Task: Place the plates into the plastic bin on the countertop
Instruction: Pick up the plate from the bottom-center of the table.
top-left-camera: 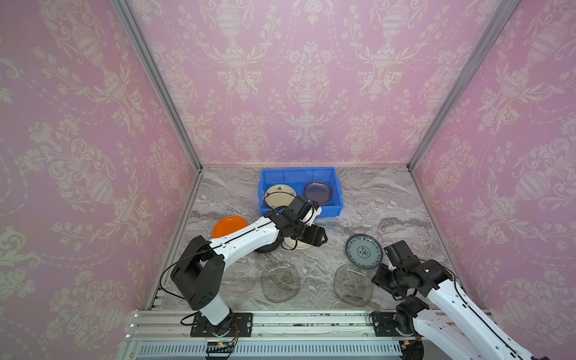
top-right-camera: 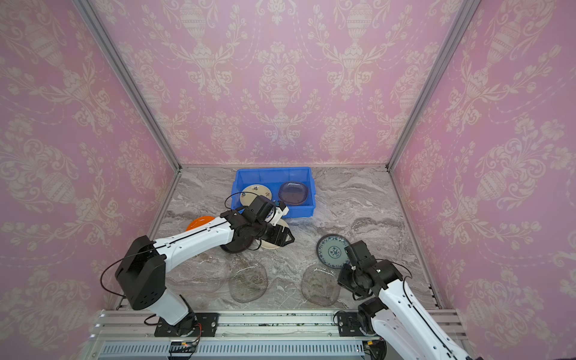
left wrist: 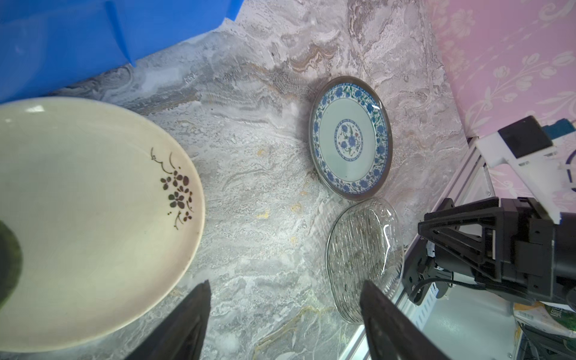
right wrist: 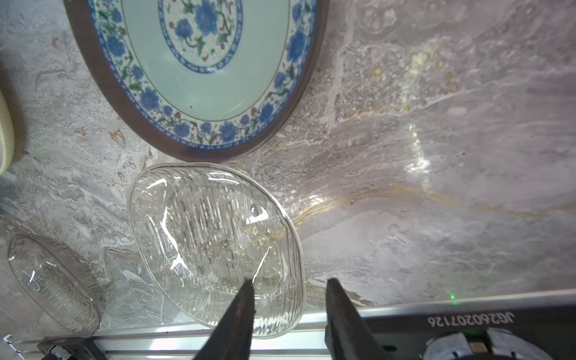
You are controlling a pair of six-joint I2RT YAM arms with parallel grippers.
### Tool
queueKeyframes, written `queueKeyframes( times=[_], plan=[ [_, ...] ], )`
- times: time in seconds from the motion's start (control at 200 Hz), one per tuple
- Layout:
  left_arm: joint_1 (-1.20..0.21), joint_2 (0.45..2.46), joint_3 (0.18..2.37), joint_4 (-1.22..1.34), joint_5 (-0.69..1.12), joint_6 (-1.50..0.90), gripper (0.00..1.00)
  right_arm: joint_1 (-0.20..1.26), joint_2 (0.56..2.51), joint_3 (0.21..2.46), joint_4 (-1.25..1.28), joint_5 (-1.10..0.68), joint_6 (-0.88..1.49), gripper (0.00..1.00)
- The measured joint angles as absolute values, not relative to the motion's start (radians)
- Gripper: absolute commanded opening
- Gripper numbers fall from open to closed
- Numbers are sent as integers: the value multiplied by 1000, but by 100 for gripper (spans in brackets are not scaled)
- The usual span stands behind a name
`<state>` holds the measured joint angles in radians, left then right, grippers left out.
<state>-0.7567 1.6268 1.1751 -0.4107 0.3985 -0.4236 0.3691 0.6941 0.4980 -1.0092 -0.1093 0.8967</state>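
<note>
The blue plastic bin [top-left-camera: 297,170] stands at the back of the countertop [top-left-camera: 389,202] and holds a cream plate [top-left-camera: 279,195] and a smoky glass plate [top-left-camera: 318,192]. My left gripper [left wrist: 285,286] hangs open just in front of the bin, beside a second cream plate [left wrist: 93,218] with dark flowers, with nothing between its fingers. My right gripper [right wrist: 290,282] is closing near the front right, its jaws straddling the rim of a clear glass plate [right wrist: 212,237]. A blue-patterned plate [top-left-camera: 363,251] lies just behind that. An orange plate [top-left-camera: 229,226] lies left.
Two more clear glass plates [top-left-camera: 279,282] [top-left-camera: 241,274] lie near the front, one partly under the left arm. A black plate [top-left-camera: 267,248] shows beneath the left wrist. An aluminium rail [top-left-camera: 311,321] runs along the front edge, and pink walls close in three sides.
</note>
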Motion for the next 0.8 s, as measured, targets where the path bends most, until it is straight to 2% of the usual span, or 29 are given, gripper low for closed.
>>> queueKeyframes(
  times=[0.57,0.801],
  plan=[
    [-763,1641,1123,-300,440,-461,77,378,781,369,-814,-175,941,35],
    [-763,1655,1123,-299,440,-463,77,381,817,363,-761,-184,940,23]
  ],
)
